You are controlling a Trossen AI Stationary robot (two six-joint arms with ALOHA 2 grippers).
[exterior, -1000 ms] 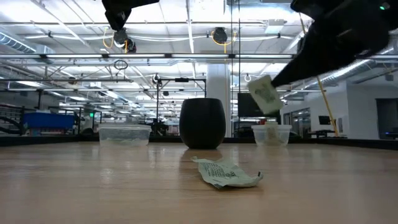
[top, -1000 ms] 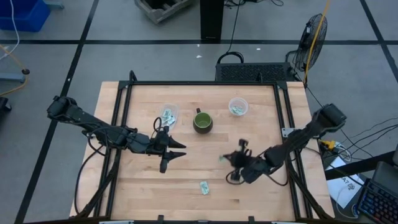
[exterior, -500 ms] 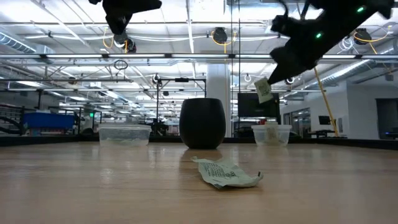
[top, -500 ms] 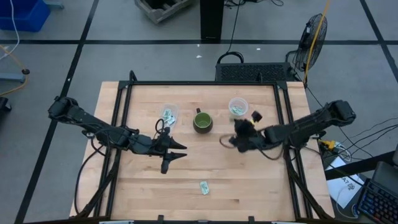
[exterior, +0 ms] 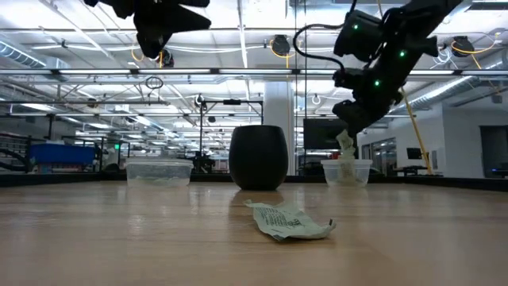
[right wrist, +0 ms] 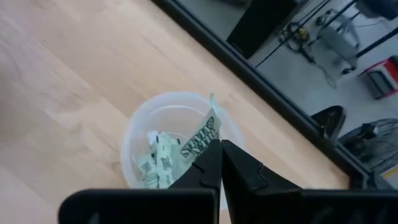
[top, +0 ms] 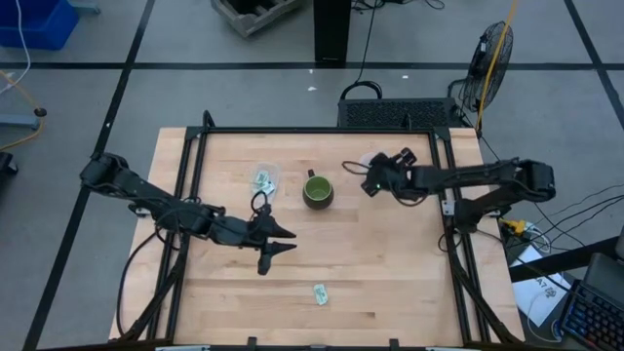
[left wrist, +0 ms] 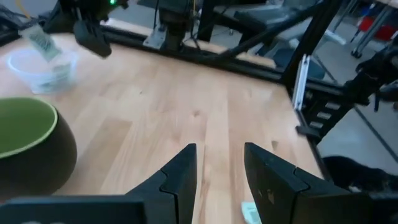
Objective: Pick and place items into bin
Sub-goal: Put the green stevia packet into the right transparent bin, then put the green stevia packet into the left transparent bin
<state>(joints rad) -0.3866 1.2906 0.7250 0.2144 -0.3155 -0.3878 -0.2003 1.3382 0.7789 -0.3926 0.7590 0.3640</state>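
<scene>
My right fingers (right wrist: pixel 219 163) are pinched on a pale green packet (right wrist: pixel 202 138), hanging directly above the clear cup (right wrist: pixel 134 134), which already holds a few packets. To do this well I want the packet's dangling end inside the rim before I let go, so I should descend a little and part the fingers only slightly, keeping clear of the cup wall. My left fingers (left wrist: pixel 217 168) are spread and empty, hovering on the near side of the green mug (top: pixel 317 190). One more packet (top: pixel 319 292) lies on the tabletop (top: pixel 390 263), well away from the cup.
</scene>
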